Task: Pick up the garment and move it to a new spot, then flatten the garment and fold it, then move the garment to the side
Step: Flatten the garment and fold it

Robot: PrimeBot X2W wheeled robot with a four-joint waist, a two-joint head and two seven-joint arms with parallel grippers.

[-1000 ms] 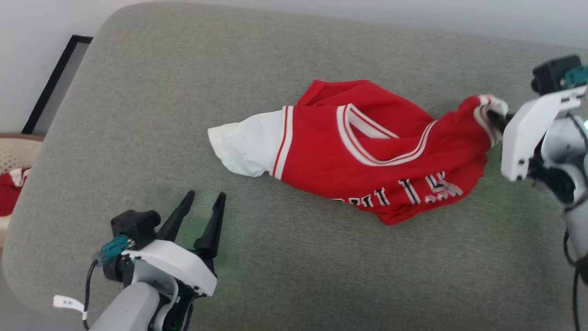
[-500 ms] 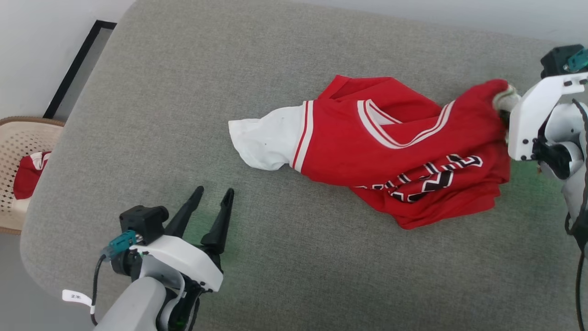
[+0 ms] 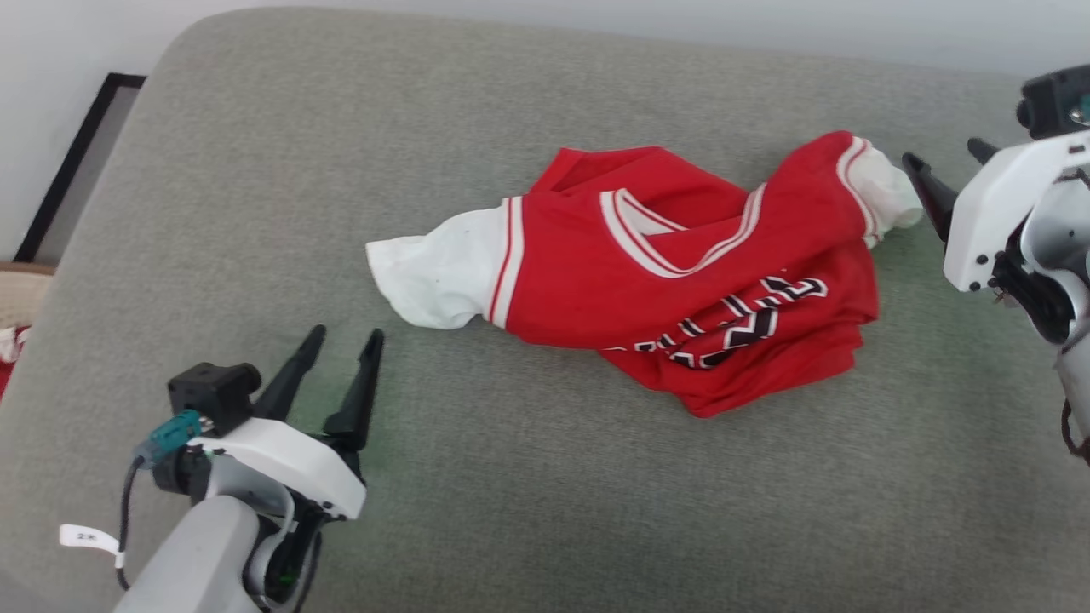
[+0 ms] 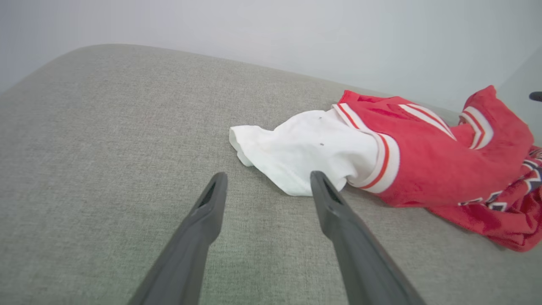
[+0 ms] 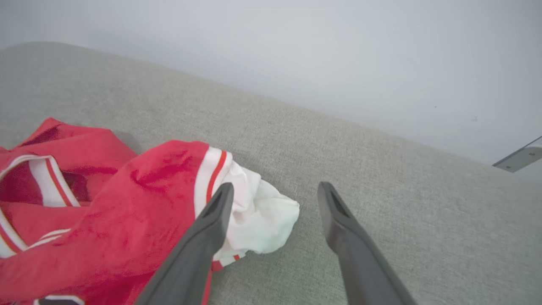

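The garment, a red T-shirt with white sleeve ends and striped trim, lies crumpled in the middle of the grey cushion. Its left white sleeve points toward my left gripper, which is open and a short way in front of it, touching nothing. In the left wrist view that sleeve lies just beyond the open left gripper. My right gripper is open just to the right of the other white sleeve end. In the right wrist view the sleeve end lies by the left finger of the right gripper.
A pale woven basket at the left edge holds another red cloth. A black-framed panel lies beside the cushion's far left corner. A pale wall runs behind the cushion, which has bare room in front and to the left.
My right gripper has opened and let go of the right sleeve, which now lies on the cushion. The head camera has shifted; the left gripper stays open.
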